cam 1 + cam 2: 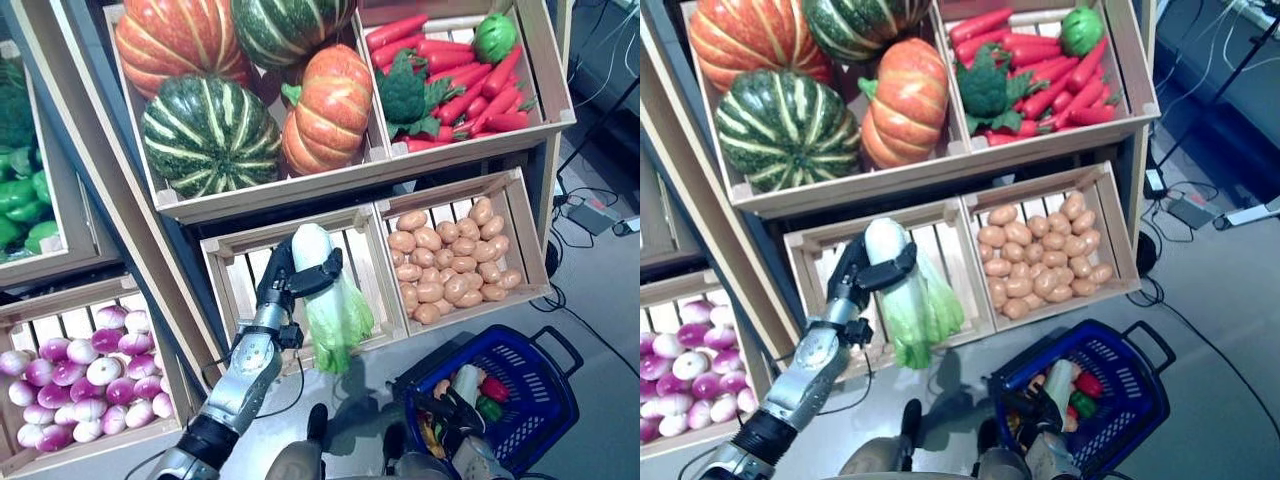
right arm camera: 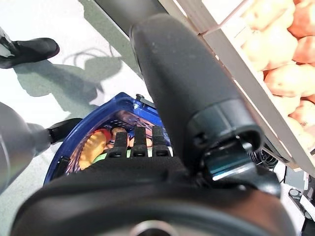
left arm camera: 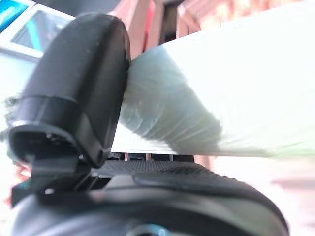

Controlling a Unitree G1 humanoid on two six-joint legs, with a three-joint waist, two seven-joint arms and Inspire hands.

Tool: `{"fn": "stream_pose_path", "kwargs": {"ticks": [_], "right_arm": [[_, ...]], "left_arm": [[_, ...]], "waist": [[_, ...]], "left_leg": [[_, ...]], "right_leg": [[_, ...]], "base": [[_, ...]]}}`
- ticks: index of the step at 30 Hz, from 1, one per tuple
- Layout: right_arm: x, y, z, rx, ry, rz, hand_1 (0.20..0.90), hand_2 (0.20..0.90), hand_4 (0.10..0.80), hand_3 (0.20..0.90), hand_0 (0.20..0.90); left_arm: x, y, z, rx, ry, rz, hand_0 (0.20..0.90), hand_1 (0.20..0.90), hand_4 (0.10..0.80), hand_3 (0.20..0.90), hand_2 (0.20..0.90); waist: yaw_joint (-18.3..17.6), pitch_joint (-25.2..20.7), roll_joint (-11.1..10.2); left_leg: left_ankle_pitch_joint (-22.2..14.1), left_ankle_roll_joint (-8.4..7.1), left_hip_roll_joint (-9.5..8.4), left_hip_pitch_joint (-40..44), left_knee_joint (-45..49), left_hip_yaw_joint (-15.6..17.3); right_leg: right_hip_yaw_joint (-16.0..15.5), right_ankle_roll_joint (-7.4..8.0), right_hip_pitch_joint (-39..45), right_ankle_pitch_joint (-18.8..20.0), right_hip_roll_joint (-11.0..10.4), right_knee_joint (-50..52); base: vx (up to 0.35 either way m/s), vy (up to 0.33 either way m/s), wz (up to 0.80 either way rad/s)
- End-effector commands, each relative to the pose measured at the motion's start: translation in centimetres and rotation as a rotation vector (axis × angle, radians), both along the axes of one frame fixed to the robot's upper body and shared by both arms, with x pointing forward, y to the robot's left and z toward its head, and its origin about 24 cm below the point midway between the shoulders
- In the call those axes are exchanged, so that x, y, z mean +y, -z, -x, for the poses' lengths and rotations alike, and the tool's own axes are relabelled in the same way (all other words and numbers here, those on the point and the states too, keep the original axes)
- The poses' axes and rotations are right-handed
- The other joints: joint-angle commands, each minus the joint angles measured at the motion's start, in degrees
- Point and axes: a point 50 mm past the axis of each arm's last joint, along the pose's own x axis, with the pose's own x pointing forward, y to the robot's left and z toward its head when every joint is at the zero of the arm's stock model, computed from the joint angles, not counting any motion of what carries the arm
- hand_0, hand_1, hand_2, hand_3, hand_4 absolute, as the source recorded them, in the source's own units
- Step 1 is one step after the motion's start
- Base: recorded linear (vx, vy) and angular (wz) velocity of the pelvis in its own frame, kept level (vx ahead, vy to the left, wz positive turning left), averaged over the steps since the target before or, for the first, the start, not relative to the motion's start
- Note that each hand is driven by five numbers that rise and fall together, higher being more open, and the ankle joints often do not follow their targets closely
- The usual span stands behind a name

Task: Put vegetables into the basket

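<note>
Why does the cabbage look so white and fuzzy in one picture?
In the left wrist view the cabbage sits right against the camera, glaring white and blurred beside the left hand; in the left eye view it looks crisp and green-leafed, casting a shadow on the floor.

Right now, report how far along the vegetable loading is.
Done: the blue basket already holds several vegetables. In hand: the left hand grips a napa cabbage in front of its crate. Left: carry it to the basket beside the right hand.
</note>
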Motion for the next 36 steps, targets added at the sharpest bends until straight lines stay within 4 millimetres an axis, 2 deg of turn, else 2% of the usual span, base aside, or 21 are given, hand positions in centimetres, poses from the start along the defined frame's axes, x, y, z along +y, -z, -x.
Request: {"fn": "stream_pose_path", "kwargs": {"ticks": [1,4,9,11,15,19,20,25,28,30,36], "right_arm": [[-1.4,-0.3,0.2,-0.014,0.043,0.038,0.900,0.900,0.800,0.900,0.900],[-1.7,-0.6,-0.1,-0.054,0.034,0.032,0.900,0.900,0.800,0.900,0.900],[-1.5,-3.0,-2.8,-0.273,0.066,-0.057,0.900,0.900,0.800,0.900,0.900],[-0.6,-5.1,-4.4,-0.411,0.011,-0.143,0.900,0.900,0.800,0.900,0.900],[0.3,-8.0,-5.7,-0.566,-0.140,-0.268,0.900,0.900,0.800,0.900,0.900],[0.4,-12.4,-7.4,-0.781,-0.278,-0.287,0.900,0.900,0.800,0.900,0.900],[0.4,-13.6,-7.9,-0.821,-0.300,-0.304,0.900,0.900,0.800,0.900,0.900],[1.4,-17.0,-8.8,-0.938,-0.373,-0.375,0.900,0.900,0.800,0.900,0.900],[2.5,-17.8,-8.9,-0.931,-0.471,-0.385,0.900,0.900,0.800,0.900,0.900],[3.8,-17.9,-8.5,-0.893,-0.597,-0.440,0.900,0.900,0.800,0.900,0.900],[4.9,-18.3,-8.1,-0.849,-0.752,-0.509,0.900,0.900,0.800,0.900,0.900]], "left_arm": [[-2.0,-4.8,-0.5,-0.129,0.168,0.325,0.300,0.300,0.400,0.300,0.300],[-2.9,-4.3,-0.1,-0.064,0.234,0.391,0.300,0.300,0.400,0.300,0.300],[-3.2,-3.3,0.6,0.020,0.287,0.371,0.300,0.300,0.400,0.300,0.300],[-2.6,-2.7,0.8,0.051,0.277,0.336,0.300,0.300,0.400,0.300,0.300],[-1.4,-2.3,0.8,0.061,0.261,0.281,0.300,0.300,0.400,0.300,0.300],[-0.6,-2.0,1.1,0.067,0.246,0.240,0.300,0.300,0.400,0.300,0.300],[-0.6,-2.1,1.2,0.067,0.251,0.238,0.300,0.300,0.400,0.300,0.300],[-0.6,-2.4,1.0,0.035,0.243,0.218,0.300,0.300,0.400,0.300,0.300],[-0.8,-2.7,0.9,0.013,0.249,0.207,0.300,0.300,0.400,0.300,0.300],[-0.9,-2.8,0.9,0.006,0.253,0.187,0.300,0.300,0.400,0.300,0.300],[-0.8,-2.5,1.1,0.017,0.269,0.181,0.300,0.300,0.400,0.300,0.300]], "waist": [[0.70,-3.74,-2.37],[0.70,-4.07,-2.34],[0.35,-4.42,-2.95],[-0.20,-4.34,-3.37],[-0.91,-4.48,-4.13],[-1.31,-4.88,-4.64],[-1.33,-5.03,-4.65],[-1.56,-5.61,-4.70],[-1.62,-5.94,-4.75],[-1.61,-6.21,-4.78],[-0.97,-6.71,-5.08]], "left_leg": [[-7.26,-0.78,0.16,0.66,4.91,1.36],[-7.36,-0.73,0.25,1.35,4.55,1.57],[-7.66,-0.35,0.46,2.47,3.89,1.96],[-7.75,-0.10,0.54,2.85,3.69,2.23],[-7.76,0.05,0.74,3.31,3.36,2.52],[-7.47,-0.01,0.66,3.88,2.81,2.52],[-7.34,-0.02,0.64,4.09,2.47,2.58],[-7.10,-0.04,0.67,4.37,1.79,2.88],[-7.00,-0.06,0.63,4.34,1.61,2.96],[-6.90,-0.11,0.63,4.39,1.36,2.93],[-6.68,-0.43,0.75,4.45,1.08,2.88]], "right_leg": [[-0.16,1.32,-0.40,5.55,-4.65,-1.26],[-0.25,1.52,0.02,5.61,-4.72,-1.32],[0.05,2.14,0.29,5.95,-5.08,-1.27],[0.36,2.46,0.20,6.23,-5.23,-1.23],[0.57,2.69,0.21,6.50,-5.26,-1.48],[0.69,3.07,0.44,6.72,-5.25,-1.72],[0.67,3.19,0.50,6.78,-5.29,-1.87],[0.80,3.29,0.36,6.60,-5.20,-2.02],[0.89,3.26,0.38,6.49,-5.17,-2.20],[0.97,3.22,0.30,6.36,-5.10,-2.26],[0.57,3.29,0.79,6.30,-5.13,-2.79]], "base": [[0.053,0.042,-0.01],[0.043,0.029,-0.01],[0.027,0.001,0.00],[0.000,0.000,0.00],[0.003,-0.016,-0.03],[0.002,0.002,-0.01],[0.006,0.011,-0.08],[-0.002,0.009,-0.06],[0.000,0.000,0.00],[0.000,0.000,0.00],[0.000,0.000,0.00]]}}
